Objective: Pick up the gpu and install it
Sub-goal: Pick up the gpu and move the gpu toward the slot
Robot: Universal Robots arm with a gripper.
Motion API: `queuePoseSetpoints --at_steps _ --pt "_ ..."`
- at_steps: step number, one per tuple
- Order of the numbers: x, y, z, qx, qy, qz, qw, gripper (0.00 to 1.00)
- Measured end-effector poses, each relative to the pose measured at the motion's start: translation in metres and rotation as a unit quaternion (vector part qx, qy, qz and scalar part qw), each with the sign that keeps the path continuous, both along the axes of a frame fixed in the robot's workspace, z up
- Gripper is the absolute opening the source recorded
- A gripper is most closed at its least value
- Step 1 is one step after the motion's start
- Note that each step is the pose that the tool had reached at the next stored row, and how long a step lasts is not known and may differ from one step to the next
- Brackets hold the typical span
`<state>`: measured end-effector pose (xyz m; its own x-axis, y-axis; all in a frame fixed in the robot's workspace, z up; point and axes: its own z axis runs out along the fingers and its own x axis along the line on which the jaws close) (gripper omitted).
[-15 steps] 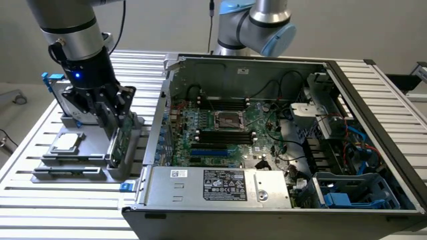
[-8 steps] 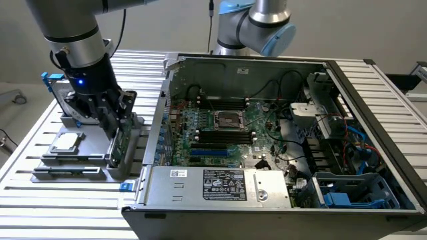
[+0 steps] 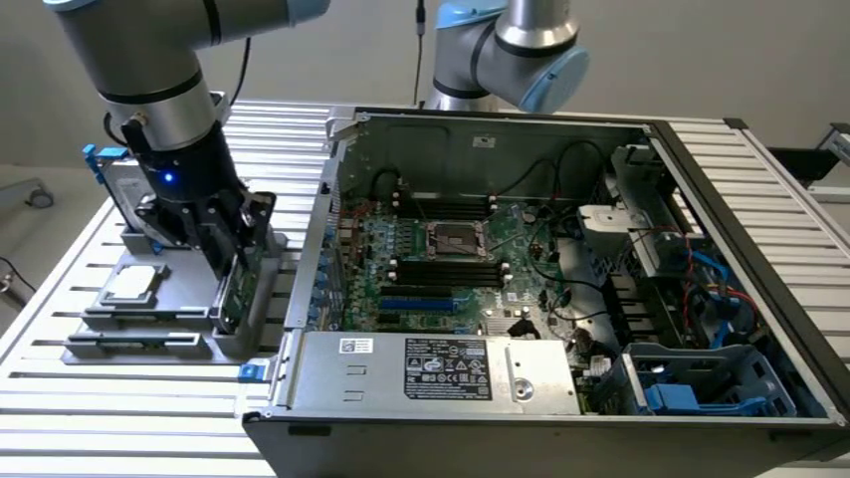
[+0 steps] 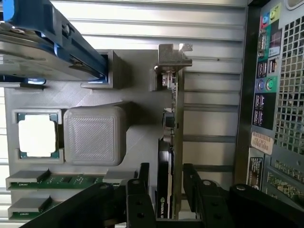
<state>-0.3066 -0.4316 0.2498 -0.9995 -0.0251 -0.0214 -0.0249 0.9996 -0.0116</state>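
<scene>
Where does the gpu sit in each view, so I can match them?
Exterior view: gpu stands on edge in the grey holder, exterior view's left of the case.
Wrist view: gpu edge-on inside the open end effector.
Shared landmark: the silver processor chip.

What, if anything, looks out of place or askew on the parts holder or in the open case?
Nothing stands out. The gpu stands on edge in the grey holder, with the tool open astride it. The processor, memory sticks and hard drive sit in their own places. Nothing looks loose in the open case.
</scene>
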Motion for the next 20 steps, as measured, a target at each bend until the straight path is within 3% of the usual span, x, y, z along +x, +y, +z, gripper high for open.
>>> queuePoseSetpoints --at_steps 5,20 --pt "-0.0026 0.0000 -0.0030 -0.0001 -0.0069 0.000 1.0000 0.42" --pt "-0.0065 0.0015 -0.0076 -0.0001 -0.0106 -0.002 0.9999 0.42"
